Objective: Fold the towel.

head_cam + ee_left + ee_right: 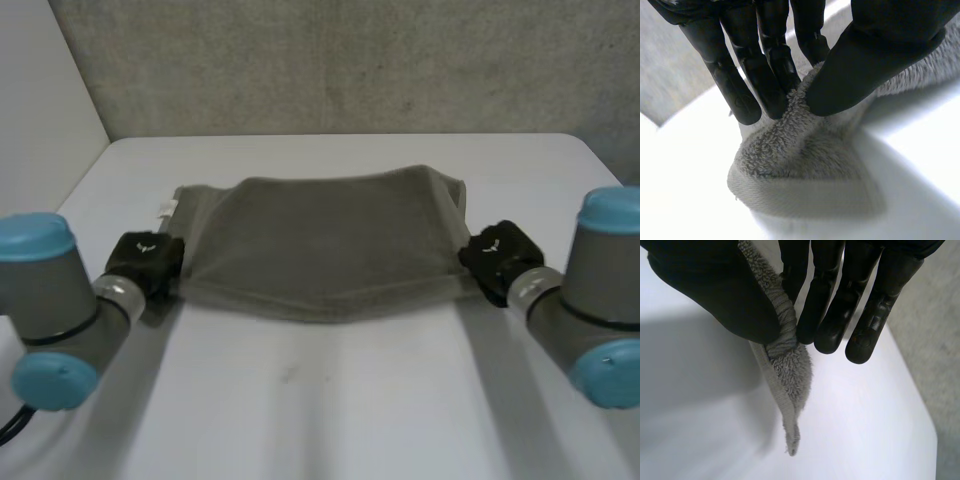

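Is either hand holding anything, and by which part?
Both hold the towel: the left hand pinches its left edge, the right hand its right edge, each between thumb and fingers.

Background stuff as we see it: the white table point(330, 410) is plain and matte, with rounded far corners. We spotted one small dark smudge point(290, 374) on it, toward the near edge and roughly midway between the left and right edges. Behind the far edge there's a grey speckled wall point(350, 60). It looks rough, and we can't tell if it's concrete or felt. A plain white panel point(40, 90) stands along the table's left edge, meeting the wall at the far left corner. In both wrist views we get the same grey speckled surface past the table's edge.
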Robot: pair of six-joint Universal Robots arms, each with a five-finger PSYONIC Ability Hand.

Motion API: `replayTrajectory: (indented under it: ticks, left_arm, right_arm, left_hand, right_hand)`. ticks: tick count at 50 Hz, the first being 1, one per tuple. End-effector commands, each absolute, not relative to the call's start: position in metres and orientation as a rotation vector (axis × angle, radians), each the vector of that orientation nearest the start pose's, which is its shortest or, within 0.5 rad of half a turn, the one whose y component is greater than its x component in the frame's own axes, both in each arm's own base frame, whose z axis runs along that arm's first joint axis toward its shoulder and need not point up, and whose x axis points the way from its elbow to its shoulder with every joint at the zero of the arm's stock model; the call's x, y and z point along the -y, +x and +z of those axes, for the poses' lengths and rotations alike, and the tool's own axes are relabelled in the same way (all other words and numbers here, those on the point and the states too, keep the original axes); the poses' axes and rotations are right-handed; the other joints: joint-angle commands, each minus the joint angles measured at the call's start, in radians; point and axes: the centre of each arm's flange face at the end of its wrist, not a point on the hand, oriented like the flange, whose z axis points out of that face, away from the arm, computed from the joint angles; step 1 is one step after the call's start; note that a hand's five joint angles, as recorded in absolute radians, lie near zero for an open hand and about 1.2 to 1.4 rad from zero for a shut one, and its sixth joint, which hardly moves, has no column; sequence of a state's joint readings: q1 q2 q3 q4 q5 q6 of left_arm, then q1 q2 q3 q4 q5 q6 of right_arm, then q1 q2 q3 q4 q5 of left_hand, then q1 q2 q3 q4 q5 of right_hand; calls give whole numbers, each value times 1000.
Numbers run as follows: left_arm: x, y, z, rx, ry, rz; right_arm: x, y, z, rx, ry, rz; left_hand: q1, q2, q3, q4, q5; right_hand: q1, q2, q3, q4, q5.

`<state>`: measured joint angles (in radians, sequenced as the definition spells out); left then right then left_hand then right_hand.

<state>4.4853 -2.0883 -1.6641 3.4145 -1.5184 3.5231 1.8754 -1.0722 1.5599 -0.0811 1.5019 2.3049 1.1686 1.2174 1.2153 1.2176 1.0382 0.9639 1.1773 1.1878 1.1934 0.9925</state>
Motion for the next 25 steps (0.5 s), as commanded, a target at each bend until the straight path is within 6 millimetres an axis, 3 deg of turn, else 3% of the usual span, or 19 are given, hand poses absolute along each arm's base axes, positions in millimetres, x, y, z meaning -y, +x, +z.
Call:
replayTrajectory:
  ticks: [1, 7, 14, 17, 19, 20, 25]
  left_arm:
    - [267, -176, 173, -2500, 839, -1492]
    - [232, -170, 199, -2588, 856, -1360]
    - [224, -169, 206, -2613, 867, -1318]
    - [234, -169, 204, -2583, 858, -1359]
    - [256, -173, 195, -2536, 853, -1430]
    - [256, -173, 195, -2535, 853, -1430]
    - [303, -182, 181, -2447, 838, -1551]
  right_arm:
    - [257, 212, 197, -2514, -1622, -1568]
    - [225, 203, 221, -2535, -1642, -1461]
    - [225, 203, 231, -2516, -1676, -1523]
    - [235, 206, 231, -2483, -1690, -1609]
    - [251, 213, 226, -2435, -1680, -1724]
    - [251, 213, 226, -2435, -1680, -1725]
    - [297, 227, 198, -2379, -1628, -1912]
  left_hand:
    - [228, 179, 181, 179, 184]
    - [228, 179, 181, 179, 184]
    - [228, 179, 181, 179, 184]
    - [228, 179, 181, 179, 184]
    - [228, 179, 181, 179, 184]
    - [228, 179, 181, 179, 184]
    - [228, 179, 181, 179, 184]
  right_hand:
    - [432, 219, 209, 203, 229]
    - [432, 219, 209, 203, 229]
    - [432, 219, 209, 203, 229]
    - [432, 219, 209, 203, 229]
    - [432, 219, 209, 203, 229]
    - [432, 219, 209, 203, 229]
    - [432, 219, 209, 203, 229]
